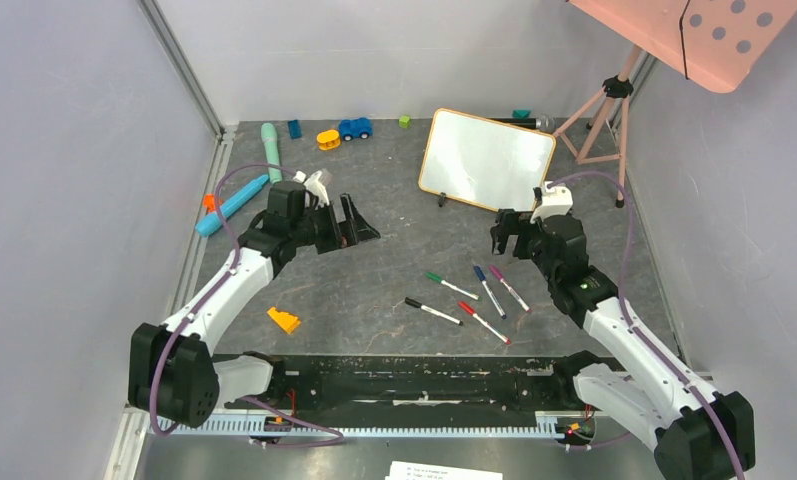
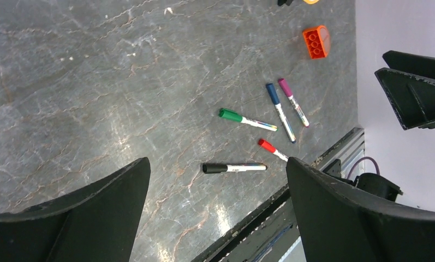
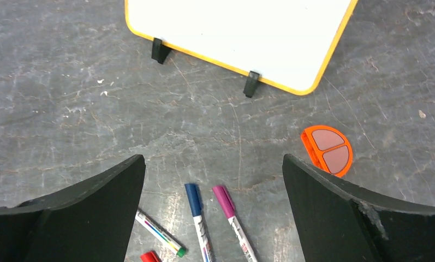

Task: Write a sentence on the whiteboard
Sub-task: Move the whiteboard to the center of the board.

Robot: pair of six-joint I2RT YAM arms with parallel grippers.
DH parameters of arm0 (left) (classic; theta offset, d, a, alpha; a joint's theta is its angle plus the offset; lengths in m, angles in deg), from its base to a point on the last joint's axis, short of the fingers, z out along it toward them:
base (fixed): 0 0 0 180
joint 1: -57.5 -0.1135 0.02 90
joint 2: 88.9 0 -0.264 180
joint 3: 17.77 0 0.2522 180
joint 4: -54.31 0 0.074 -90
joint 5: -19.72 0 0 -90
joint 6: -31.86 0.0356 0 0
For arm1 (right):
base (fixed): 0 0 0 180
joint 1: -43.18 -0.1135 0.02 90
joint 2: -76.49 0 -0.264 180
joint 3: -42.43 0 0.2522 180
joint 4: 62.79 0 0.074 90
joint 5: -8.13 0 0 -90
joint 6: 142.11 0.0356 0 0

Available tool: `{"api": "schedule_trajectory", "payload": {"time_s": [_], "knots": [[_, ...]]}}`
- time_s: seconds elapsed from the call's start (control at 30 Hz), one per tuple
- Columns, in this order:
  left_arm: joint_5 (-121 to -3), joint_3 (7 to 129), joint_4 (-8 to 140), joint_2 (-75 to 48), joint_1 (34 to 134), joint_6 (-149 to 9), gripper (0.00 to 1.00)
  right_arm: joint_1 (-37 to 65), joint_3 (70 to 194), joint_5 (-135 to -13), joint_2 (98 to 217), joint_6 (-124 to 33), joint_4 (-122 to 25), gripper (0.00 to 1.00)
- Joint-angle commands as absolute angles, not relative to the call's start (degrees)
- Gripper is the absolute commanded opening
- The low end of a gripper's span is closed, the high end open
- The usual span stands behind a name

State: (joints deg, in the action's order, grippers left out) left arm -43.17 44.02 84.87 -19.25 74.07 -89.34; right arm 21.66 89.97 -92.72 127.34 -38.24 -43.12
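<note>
white-shelled left arm (image 1: 219, 295) and right arm (image 1: 629, 335), black at joints and shoulders. thin purple cable (image 1: 630, 250) strung along each. broad black wedge fingers (image 2: 362, 218), edges scuffed pale. tiny green light (image 1: 581, 287) near the right wrist. both bolted to a black rail (image 1: 414, 375) with a white toothed strip.

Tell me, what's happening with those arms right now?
Left gripper open, empty; right gripper open, empty. Whiteboard blank, no sentence yet. Five markers lying loose. Nothing blocking the board.
</note>
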Motion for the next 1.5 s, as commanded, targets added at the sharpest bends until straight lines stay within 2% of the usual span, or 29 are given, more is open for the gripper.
{"api": "schedule_trajectory", "payload": {"time_s": [0.0,0.27,0.43,0.67,0.9,1.03,1.23,1.47], "knots": [[-39.8,43.4,78.3,-18.7,74.0,-87.6,1.0,21.9,93.0,-89.9,126.9,-38.5,-47.2,0.98],[-37.1,43.2,71.1,-17.1,74.0,-86.0,1.0,23.2,94.8,-86.0,126.8,-41.2,-41.6,0.95],[-42.9,48.1,71.2,-14.1,73.9,-80.7,1.0,33.7,96.1,-75.6,130.4,-38.1,-43.9,0.97],[-39.7,57.4,68.4,-2.4,73.8,-82.1,1.0,38.7,101.5,-77.7,138.9,-36.8,-50.8,0.98],[-32.8,59.1,55.3,5.6,73.8,-89.1,1.0,44.3,102.5,-75.0,147.2,-30.7,-63.3,0.89],[-32.9,62.0,53.8,10.1,73.8,-89.7,1.0,46.3,106.1,-77.0,152.1,-32.7,-63.7,0.89],[-29.3,71.1,48.9,20.8,73.8,-91.8,1.0,49.5,105.4,-72.4,155.4,-30.5,-72.1,0.9],[-24.1,83.2,39.0,34.5,73.8,-98.0,1.0,50.8,105.3,-69.9,158.2,-33.2,-72.9,0.91]]}}
